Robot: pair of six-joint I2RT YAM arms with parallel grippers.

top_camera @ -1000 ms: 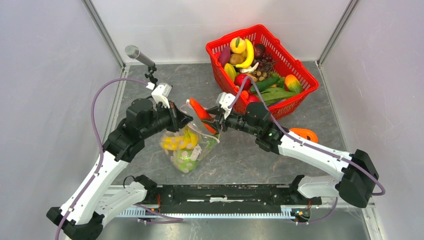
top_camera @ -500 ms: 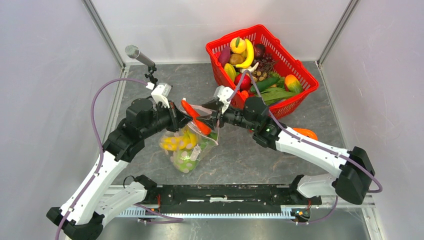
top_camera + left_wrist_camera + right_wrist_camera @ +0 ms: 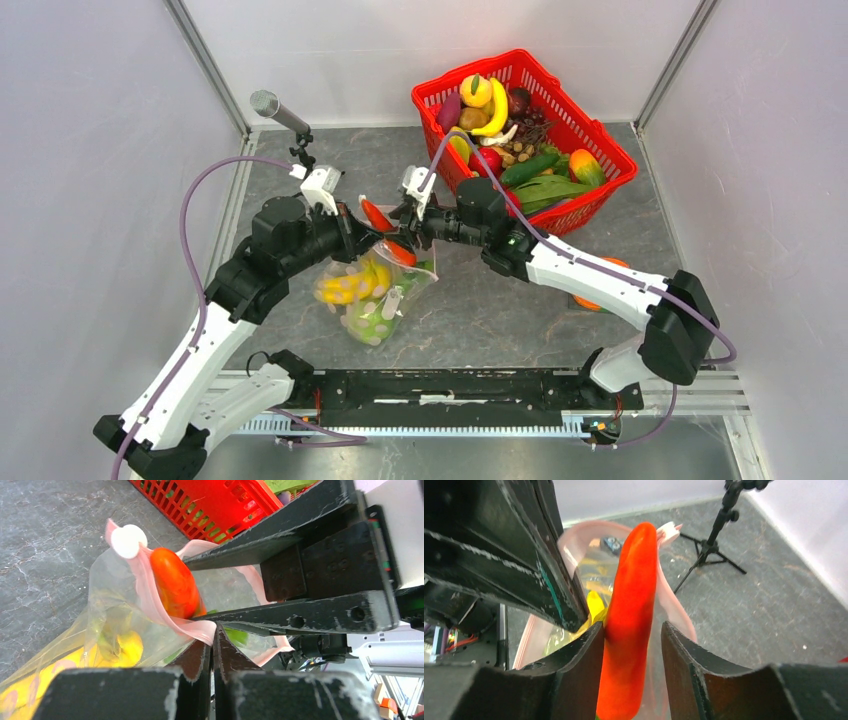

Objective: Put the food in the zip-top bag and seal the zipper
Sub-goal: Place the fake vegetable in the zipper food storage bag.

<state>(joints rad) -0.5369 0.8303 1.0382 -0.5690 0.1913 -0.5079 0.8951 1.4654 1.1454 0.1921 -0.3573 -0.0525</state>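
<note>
The zip-top bag (image 3: 372,305) hangs below my left gripper (image 3: 352,232), holding a yellow banana bunch (image 3: 345,285) and green-white food. In the left wrist view that gripper (image 3: 214,630) is shut on the pale pink zipper (image 3: 150,597), holding the mouth open. An orange-red carrot (image 3: 378,218) stands tilted in the mouth, tip inside. My right gripper (image 3: 631,630) straddles the carrot (image 3: 631,590). The jaws are open: the carrot leans on the left finger (image 3: 579,660), with a gap to the other. The right gripper's black fingers (image 3: 300,615) cross the bag (image 3: 110,600).
A red mesh basket (image 3: 608,158) full of toy fruits and vegetables stands at the back right, close behind my right arm. A microphone on a small tripod (image 3: 275,108) stands at the back left. An orange object (image 3: 590,300) lies under the right forearm.
My right arm moved left, carrying the carrot over the bag's mouth and tipping it inside. The left gripper kept its hold on the zipper edge.
</note>
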